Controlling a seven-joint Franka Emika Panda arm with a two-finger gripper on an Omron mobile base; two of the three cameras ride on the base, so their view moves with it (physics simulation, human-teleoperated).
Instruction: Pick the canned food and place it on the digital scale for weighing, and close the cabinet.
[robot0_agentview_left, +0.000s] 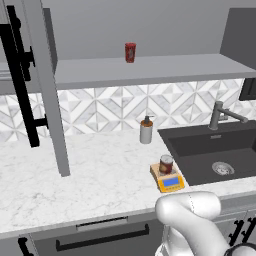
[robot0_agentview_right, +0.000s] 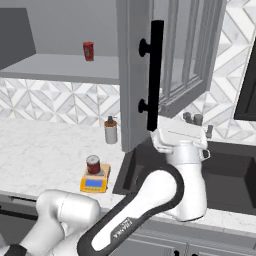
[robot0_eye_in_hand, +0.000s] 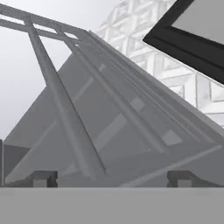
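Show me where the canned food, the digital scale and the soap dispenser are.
canned food (robot0_agentview_left: 166, 164): left base view, on its side wall.
digital scale (robot0_agentview_left: 170, 183): left base view, on its blue display.
soap dispenser (robot0_agentview_right: 111, 133): right base view, on its bottle body.

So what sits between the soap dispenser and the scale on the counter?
Nothing: bare marble counter between the soap dispenser and the digital scale, in the left base view.

Open cabinet door (robot0_agentview_right: 137, 75) swung out over counter (robot0_agentview_left: 75, 175), blocking passage at sink (robot0_agentview_left: 225, 145) side; soap dispenser (robot0_agentview_left: 146, 131) near backsplash; counter left of digital scale (robot0_agentview_left: 168, 179) bare, passable.
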